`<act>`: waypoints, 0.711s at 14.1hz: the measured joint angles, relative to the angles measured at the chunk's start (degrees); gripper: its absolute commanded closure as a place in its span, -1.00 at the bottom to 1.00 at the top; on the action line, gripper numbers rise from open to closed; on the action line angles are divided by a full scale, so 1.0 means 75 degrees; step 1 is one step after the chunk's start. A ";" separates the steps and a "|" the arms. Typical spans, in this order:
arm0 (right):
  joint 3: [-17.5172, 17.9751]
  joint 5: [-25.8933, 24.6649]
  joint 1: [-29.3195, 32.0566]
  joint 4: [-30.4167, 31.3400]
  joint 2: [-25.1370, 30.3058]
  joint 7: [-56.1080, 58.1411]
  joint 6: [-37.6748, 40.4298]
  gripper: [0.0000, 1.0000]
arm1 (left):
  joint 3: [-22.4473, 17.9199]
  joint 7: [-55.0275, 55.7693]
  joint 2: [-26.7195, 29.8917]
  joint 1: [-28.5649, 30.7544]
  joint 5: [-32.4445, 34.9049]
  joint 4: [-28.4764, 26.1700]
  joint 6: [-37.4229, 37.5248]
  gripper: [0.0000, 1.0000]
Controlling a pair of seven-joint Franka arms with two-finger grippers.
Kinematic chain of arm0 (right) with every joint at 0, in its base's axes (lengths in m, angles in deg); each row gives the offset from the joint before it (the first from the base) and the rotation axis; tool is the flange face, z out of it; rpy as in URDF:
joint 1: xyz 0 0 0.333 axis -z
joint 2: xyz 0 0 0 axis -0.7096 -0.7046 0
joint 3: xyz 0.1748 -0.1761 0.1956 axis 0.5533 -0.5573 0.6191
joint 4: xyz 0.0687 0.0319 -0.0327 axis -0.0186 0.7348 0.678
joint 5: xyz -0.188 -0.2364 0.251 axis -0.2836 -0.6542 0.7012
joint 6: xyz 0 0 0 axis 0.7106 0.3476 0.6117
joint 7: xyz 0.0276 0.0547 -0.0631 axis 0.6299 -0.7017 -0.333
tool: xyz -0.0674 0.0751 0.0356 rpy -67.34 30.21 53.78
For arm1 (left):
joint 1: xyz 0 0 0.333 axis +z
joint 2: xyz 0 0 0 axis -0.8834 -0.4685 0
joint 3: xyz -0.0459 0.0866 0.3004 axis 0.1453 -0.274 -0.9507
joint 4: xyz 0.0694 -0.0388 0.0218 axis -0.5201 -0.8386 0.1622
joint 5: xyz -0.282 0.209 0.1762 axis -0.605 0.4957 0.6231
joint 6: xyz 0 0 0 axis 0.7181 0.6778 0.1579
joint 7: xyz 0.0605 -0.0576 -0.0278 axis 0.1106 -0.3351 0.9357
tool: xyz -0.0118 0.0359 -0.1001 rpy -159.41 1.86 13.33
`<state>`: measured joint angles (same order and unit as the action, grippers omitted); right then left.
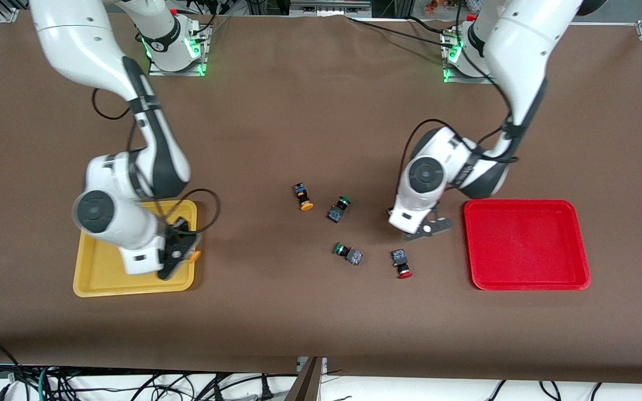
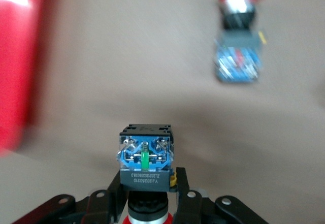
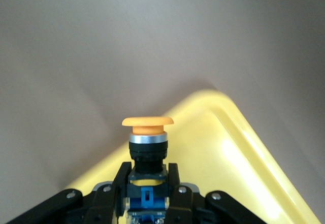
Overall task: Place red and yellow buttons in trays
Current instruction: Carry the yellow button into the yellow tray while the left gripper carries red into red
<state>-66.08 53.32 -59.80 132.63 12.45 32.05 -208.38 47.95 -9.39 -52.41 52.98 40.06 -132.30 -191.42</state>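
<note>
We hold a yellow button [image 3: 147, 142] clamped in our right gripper [image 1: 179, 253] over the yellow tray [image 1: 95, 275], ready for release. Our left gripper [image 1: 427, 228] grips a red button [image 2: 145, 163] beside the red tray [image 1: 524, 278]; another red button [image 1: 402, 263] lies on the table nearby.

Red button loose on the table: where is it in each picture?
Front view: red button on the table between a green button and the red tray, near the left gripper.
Left wrist view: it lies on the cloth, apart from that gripper's held button.
Right wrist view: absent; the right gripper holds a yellow button over the yellow tray.
Shared landmark: red tray, front and left wrist views.
</note>
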 measured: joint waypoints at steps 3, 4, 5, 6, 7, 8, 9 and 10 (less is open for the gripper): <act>-0.0037 0.0001 0.0674 0.0452 -0.0116 0.0461 -0.0429 0.60 | -0.0016 -0.1855 0.0480 0.0992 0.0000 -0.0004 0.0306 0.75; -0.0040 0.0001 0.0817 0.0556 -0.0194 0.0634 -0.0603 0.41 | -0.0028 -0.2437 0.0509 0.1270 0.0000 -0.0005 0.0348 0.74; -0.0042 0.0001 0.0928 0.0605 -0.0277 0.0823 -0.0771 0.09 | -0.0042 -0.3006 0.0499 0.1509 0.0000 -0.0017 0.0350 0.73; -0.0042 0.0013 0.1021 0.0631 -0.0358 0.0958 -0.0923 -0.21 | -0.0056 -0.3554 0.0481 0.1722 0.0000 -0.0037 0.0348 0.68; -0.0042 0.0069 0.1100 0.0635 -0.0438 0.1008 -0.1004 -0.81 | -0.0070 -0.4116 0.0443 0.1943 0.0001 -0.0055 0.0340 0.65; -0.0042 0.0183 0.1140 0.0637 -0.0494 0.1020 -0.1042 -1.00 | -0.0076 -0.4602 0.0368 0.2145 0.0001 -0.0077 0.0313 0.63; -0.0041 0.0316 0.1147 0.0636 -0.0515 0.1022 -0.1044 -1.00 | -0.0084 -0.5017 0.0235 0.2330 0.0001 -0.0117 0.0192 0.53; -0.0022 0.0427 0.1143 0.0634 -0.0511 0.0995 -0.1044 -1.00 | -0.0091 -0.5308 0.0050 0.2492 0.0001 -0.0164 -0.0008 0.45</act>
<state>-66.25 56.52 -51.23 137.38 8.61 39.51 -216.20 47.27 -49.20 -52.03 71.67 40.07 -133.53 -191.48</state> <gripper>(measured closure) 0.344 0.586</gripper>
